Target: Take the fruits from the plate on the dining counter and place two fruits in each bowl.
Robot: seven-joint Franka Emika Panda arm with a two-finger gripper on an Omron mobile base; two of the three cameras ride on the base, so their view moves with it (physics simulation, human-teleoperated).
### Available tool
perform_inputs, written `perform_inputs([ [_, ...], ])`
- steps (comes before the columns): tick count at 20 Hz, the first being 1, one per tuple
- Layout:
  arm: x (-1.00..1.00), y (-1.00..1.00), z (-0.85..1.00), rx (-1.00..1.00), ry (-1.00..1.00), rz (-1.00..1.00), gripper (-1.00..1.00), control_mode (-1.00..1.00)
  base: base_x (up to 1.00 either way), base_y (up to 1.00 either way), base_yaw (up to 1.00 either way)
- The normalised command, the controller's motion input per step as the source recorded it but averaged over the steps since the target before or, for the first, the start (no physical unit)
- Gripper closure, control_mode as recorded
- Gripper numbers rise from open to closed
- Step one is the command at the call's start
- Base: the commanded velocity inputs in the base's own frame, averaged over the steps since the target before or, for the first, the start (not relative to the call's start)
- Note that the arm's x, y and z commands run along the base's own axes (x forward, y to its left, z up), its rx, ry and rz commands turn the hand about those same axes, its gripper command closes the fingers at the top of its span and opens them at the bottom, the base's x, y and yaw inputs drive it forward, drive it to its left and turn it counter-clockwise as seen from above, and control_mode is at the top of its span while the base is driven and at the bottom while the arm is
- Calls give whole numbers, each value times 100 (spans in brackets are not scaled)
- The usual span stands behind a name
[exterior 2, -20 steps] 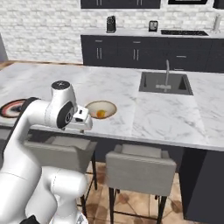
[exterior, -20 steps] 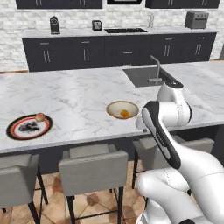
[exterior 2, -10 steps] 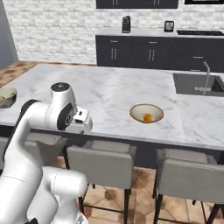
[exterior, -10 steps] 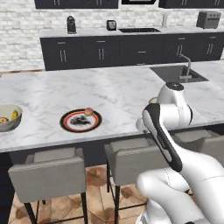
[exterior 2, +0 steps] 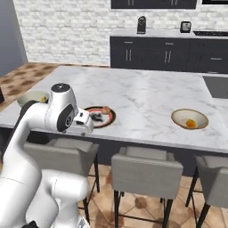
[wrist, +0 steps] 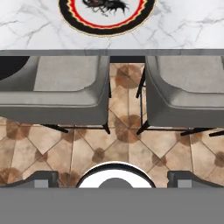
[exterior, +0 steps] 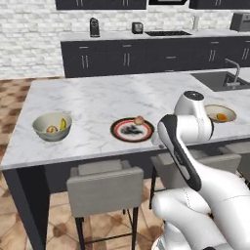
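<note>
Bench (exterior: 97,97) holds everything. Deep bowl (exterior: 52,126) has banana plus one round fruit; tan bowl (exterior: 220,114) has one orange (needs a second). Plate (exterior: 132,130) holds the last peach (exterior: 139,120). Tool (wrist: 113,177) hangs empty, fingers apart, off the bench edge over the stools. Next: reach in, grab the peach.

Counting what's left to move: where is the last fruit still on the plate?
In the left base view, the peach-like fruit sits on the plate's far right rim, between the grey-green bowl and the tan bowl.
</note>
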Motion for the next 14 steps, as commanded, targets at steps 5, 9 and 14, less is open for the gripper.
perform_inputs([
  [5, 0, 0, 0, 0, 0, 0, -100, 100, 24, 8, 0],
  [9, 0, 0, 0, 0, 0, 0, -100, 100, 35, -7, 0],
  [14, 0, 0, 0, 0, 0, 0, -100, 100, 43, -2, 0],
])
